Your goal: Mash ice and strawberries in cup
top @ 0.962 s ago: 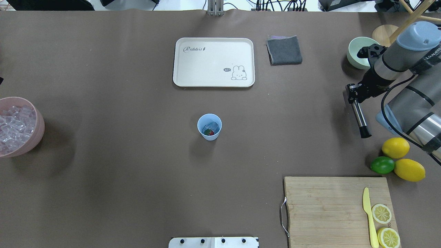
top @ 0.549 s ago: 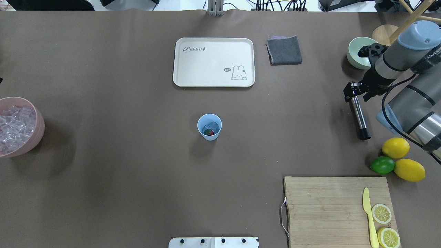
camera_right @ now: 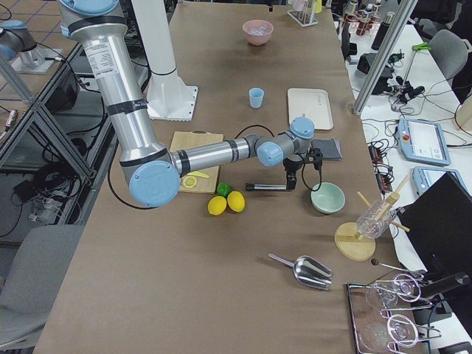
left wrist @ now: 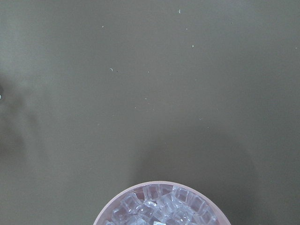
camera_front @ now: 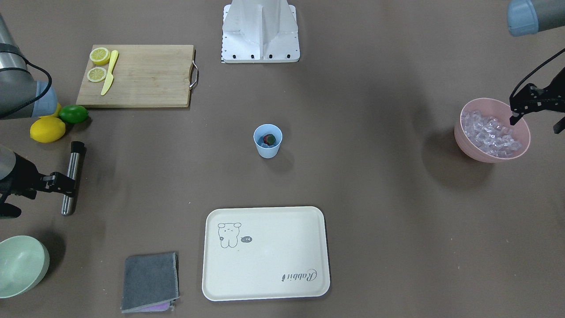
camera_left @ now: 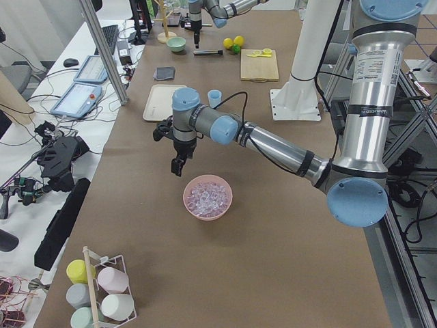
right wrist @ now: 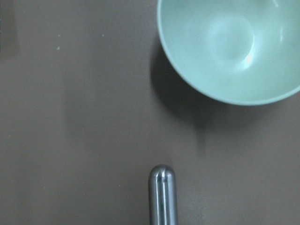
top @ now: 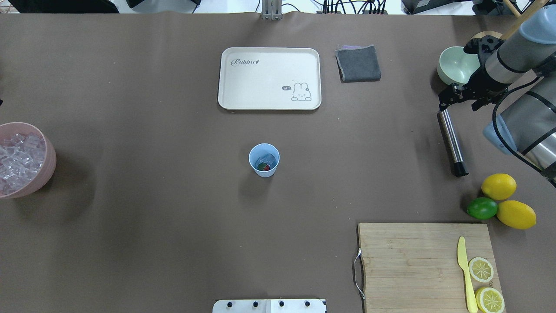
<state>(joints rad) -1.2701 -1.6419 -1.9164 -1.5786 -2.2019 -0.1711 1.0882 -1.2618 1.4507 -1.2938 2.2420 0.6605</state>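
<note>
Blue cup [top: 264, 170] sits mid-table, with both grippers out at the ends.
Inside it you can just make out the strawberry [top: 262, 167] beside ice [top: 268, 158]. Farther right, the right gripper [top: 447, 103] hangs above the far end of the steel muddler [top: 451, 143], jaws seemingly apart. The left gripper [camera_front: 536, 123], fingers spread, hovers over the pink bowl [camera_front: 463, 141], which the overhead view cuts off.

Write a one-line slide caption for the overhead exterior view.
Right gripper poised at one end of the steel muddler; light blue cup holds ice and a strawberry.
</note>
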